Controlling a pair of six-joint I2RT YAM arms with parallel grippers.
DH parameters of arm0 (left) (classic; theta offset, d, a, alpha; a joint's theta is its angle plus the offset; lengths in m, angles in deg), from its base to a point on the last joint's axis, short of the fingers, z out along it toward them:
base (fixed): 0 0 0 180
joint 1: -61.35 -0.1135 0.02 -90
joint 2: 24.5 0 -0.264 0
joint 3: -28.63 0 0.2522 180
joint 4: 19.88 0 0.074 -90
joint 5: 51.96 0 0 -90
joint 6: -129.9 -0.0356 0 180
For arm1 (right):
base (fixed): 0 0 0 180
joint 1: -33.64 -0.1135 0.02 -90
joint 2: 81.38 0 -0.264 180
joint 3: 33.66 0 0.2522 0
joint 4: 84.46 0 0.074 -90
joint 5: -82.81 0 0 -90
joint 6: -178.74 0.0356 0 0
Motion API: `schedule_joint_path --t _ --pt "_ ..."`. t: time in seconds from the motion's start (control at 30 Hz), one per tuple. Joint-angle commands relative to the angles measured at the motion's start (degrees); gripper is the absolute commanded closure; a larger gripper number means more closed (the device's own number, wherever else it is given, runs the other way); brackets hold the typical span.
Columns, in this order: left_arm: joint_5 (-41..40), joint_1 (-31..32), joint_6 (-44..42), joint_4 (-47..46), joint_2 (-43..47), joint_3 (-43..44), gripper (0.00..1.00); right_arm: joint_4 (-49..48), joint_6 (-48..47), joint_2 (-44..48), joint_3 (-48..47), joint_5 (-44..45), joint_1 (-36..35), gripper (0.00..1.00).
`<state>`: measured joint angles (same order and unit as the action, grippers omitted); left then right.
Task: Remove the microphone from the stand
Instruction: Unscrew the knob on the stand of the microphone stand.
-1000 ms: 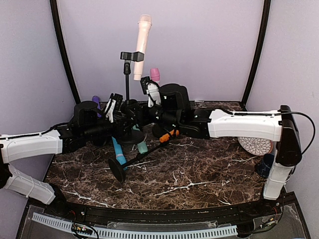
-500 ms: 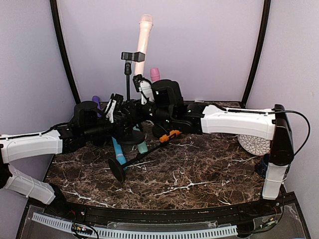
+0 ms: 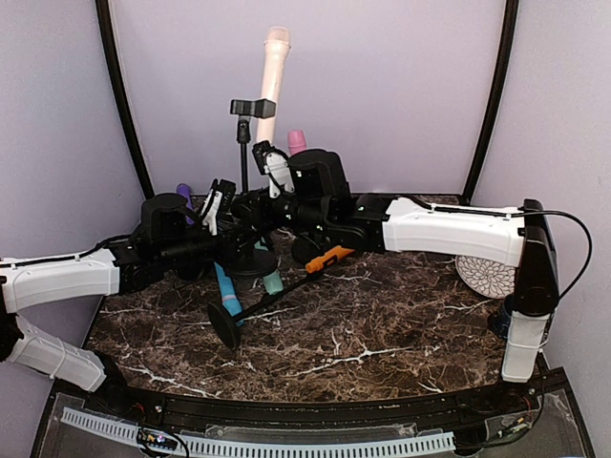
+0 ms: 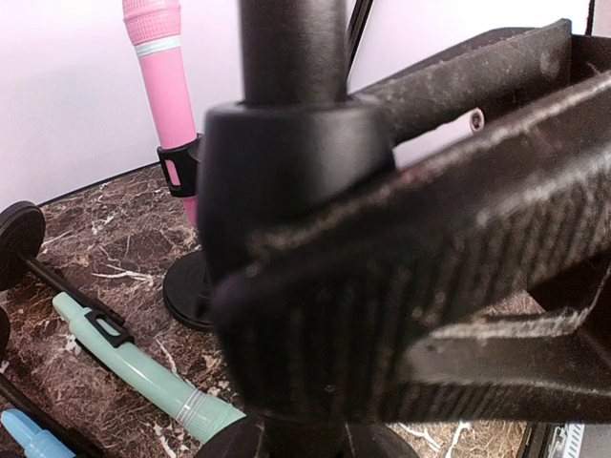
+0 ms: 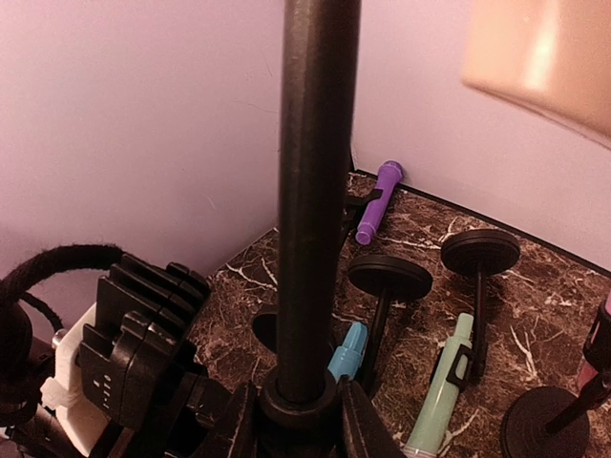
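The cream microphone [image 3: 274, 76] stands in the clip [image 3: 253, 107] of the stand [image 3: 243, 157], far centre. The left jaws are clamped on its pole. The right jaws sit by the pole higher up, and they are closed on it.

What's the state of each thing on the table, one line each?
Cream microphone: upright in the stand's clip.
Stand: upright.
Left claw: shut on the stand.
Right claw: around the stand's pole, closed on it.
Pink microphone: upright in its own stand.
Teal microphone: lying down, clipped to a toppled stand.
Blue microphone: lying down beside the teal one.
Purple microphone: lying flat by the wall.
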<state>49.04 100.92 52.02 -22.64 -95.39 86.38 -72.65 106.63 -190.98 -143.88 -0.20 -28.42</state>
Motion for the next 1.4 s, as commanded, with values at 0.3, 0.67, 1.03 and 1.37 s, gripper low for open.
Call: schedule_joint_path --t 0.3,0.67,1.03,1.37 --pt "5.51 0.06 -0.57 -6.79 2.89 0.67 1.0 -16.4 0.82 8.82 12.78 -20.34 6.19 0.86" --pt "20.31 0.4 -0.25 -12.69 1.47 0.25 1.0 -40.37 14.25 12.01 23.93 -46.76 13.36 0.88" --pt "22.32 2.26 -2.64 -12.78 1.55 0.22 1.0 -44.43 18.3 10.24 22.2 -58.39 13.72 0.87" --pt "18.21 2.7 -3.36 -13.57 3.94 -1.36 1.0 -43.88 17.44 11.44 24.96 -51.23 14.66 0.62"
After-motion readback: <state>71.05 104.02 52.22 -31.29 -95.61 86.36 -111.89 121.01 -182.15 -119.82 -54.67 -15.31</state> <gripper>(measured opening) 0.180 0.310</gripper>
